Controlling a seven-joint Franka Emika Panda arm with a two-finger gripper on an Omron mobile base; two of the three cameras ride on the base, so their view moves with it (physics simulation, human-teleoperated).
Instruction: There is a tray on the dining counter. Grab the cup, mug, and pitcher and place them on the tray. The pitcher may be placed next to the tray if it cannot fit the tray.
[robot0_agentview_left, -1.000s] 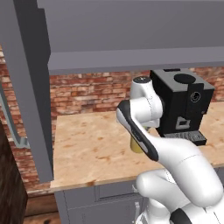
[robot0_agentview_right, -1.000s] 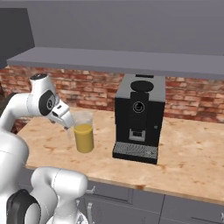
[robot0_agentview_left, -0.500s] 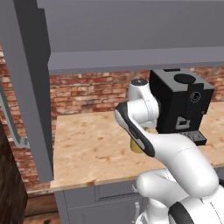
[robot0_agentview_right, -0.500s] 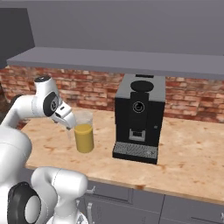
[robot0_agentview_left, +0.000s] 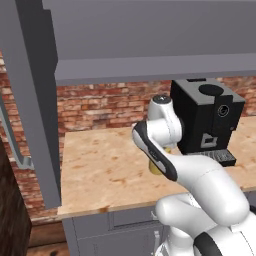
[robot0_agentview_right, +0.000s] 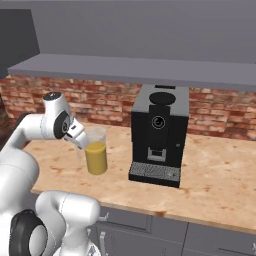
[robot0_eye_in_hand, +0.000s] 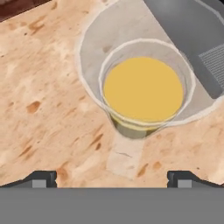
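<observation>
The pitcher is a clear glass cylinder holding orange-yellow liquid. It stands upright on a wood-topped counter against the brick wall, left of a black coffee machine. In the hand view I look down into the pitcher from above and slightly to one side. My gripper is open, its two dark fingertips spread wide with nothing between them. From the right base view the gripper hovers close beside the pitcher's upper left rim. In the left base view my arm hides most of the pitcher. The tray, cup, mug and dining counter are out of view.
The black coffee machine stands just right of the pitcher, its drip grille near the glass. A grey shelf overhangs the counter. A tall grey cabinet side stands at the left.
My hand has moved slightly to the right and lower, closer to the pitcher. The pitcher has not moved and the jaws stay open.
</observation>
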